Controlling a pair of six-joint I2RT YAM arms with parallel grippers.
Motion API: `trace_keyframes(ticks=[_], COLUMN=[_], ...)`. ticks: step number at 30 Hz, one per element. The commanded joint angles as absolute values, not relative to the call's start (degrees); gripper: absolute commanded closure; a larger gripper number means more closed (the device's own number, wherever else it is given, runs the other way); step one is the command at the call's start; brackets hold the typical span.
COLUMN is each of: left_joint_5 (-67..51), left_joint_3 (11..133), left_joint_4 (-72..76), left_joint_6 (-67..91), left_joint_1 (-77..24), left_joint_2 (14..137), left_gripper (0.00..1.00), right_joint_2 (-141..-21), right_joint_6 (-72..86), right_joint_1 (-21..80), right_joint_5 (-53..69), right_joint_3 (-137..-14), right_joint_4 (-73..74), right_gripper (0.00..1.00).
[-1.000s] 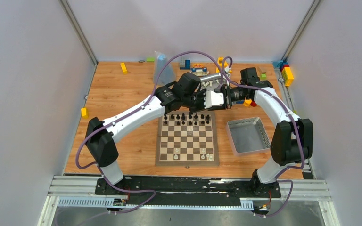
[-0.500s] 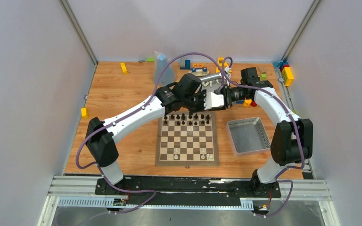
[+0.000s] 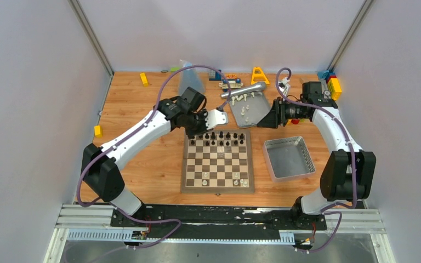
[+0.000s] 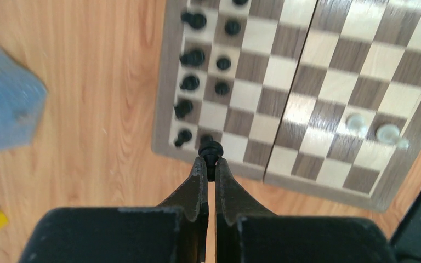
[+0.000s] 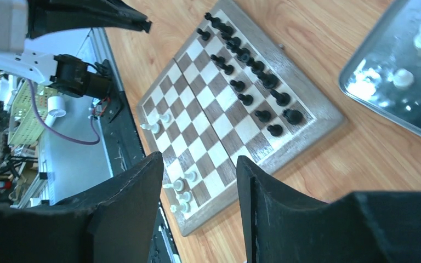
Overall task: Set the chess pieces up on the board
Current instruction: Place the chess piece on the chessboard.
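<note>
— Left gripper (image 4: pixel 209 164)?
— Clamped tight on 1 black piece (image 4: pixel 211 149), pinched at the very tips, right at the far-left corner of the board (image 3: pixel 217 164). Probably gripped that way to slip in beside the 2 black rows (image 3: pixel 219 138) without toppling any.
— Right gripper (image 5: pixel 199 159)?
— Half open, holding nothing, parked beside the metal tray (image 3: pixel 257 109) past the board. Likely waiting there for the white pieces (image 3: pixel 243 110).
— Progress?
— Black nearly filled along the far edge; only a few white men (image 3: pixel 235 176) on the near side. Plenty of white left to place, by the look of it.
</note>
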State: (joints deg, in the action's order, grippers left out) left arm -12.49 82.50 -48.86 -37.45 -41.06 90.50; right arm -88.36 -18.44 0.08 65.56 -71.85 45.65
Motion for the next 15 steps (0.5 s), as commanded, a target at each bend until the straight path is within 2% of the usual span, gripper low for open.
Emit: trace_keyframes(ticks=[1, 9, 15], left_joint_5=[-12.55, -11.83, -11.98], left_joint_3=[78.46, 77.38, 82.26], left_joint_4=[-55.73, -52.96, -52.62], left_joint_6=[-37.90, -34.94, -33.05], left_joint_1=[-38.22, -36.48, -36.50], left_joint_2=[87.88, 93.80, 101.02], left_gripper=[1.00, 0.98, 0.98], right_joint_2=[-85.49, -84.90, -83.66], right_joint_6=[-22.88, -23.34, -23.02], right_joint_1=[-1.89, -1.93, -1.94], right_joint_5=[64.18, 61.19, 59.20], right_joint_3=[-68.89, -65.76, -64.88], right_joint_4=[46.33, 44.79, 43.64], right_gripper=[0.47, 0.47, 0.47])
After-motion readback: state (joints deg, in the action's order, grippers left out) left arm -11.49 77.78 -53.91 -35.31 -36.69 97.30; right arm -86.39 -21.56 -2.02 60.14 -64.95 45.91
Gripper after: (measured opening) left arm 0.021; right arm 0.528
